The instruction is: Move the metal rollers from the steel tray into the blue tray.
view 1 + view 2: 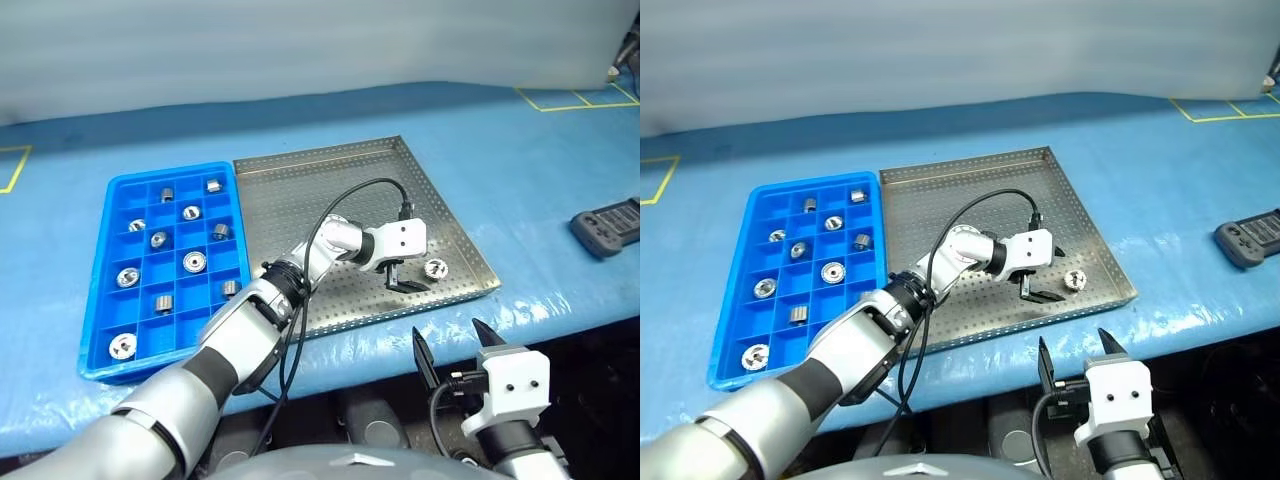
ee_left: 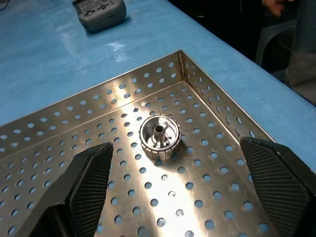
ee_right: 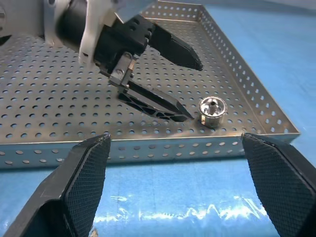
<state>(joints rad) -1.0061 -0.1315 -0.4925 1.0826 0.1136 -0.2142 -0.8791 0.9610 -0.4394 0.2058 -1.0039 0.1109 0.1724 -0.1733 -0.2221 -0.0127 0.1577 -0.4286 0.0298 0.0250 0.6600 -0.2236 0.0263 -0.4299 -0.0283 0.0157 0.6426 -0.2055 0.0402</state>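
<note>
The steel tray [image 1: 300,190] is taken as the landmark. Nearest of all, in front of the tray's near edge and off the table, the right gripper [image 1: 458,350] is seen with its two black fingers spread wide and nothing between them.

Just past that edge, inside the steel tray, one metal roller [image 1: 436,268] is found close to the tray's near right corner. It stands on end, with its centre hole facing up. The left gripper [image 1: 405,285] is held low over the tray, right beside this roller. Its jaws are opened wide and nothing is gripped. In the right wrist view, one finger tip is seen almost at the roller, but it cannot be told if they touch.

The blue tray [image 1: 112,200] is set against the left side of the steel tray, rim beside rim. Eleven metal rollers [image 1: 194,262] are counted in its small square boxes, one to a box.

To the right of the steel tray, well apart from it, a dark grey handset [image 1: 608,227] is laid on the blue table cover [image 1: 500,150].
</note>
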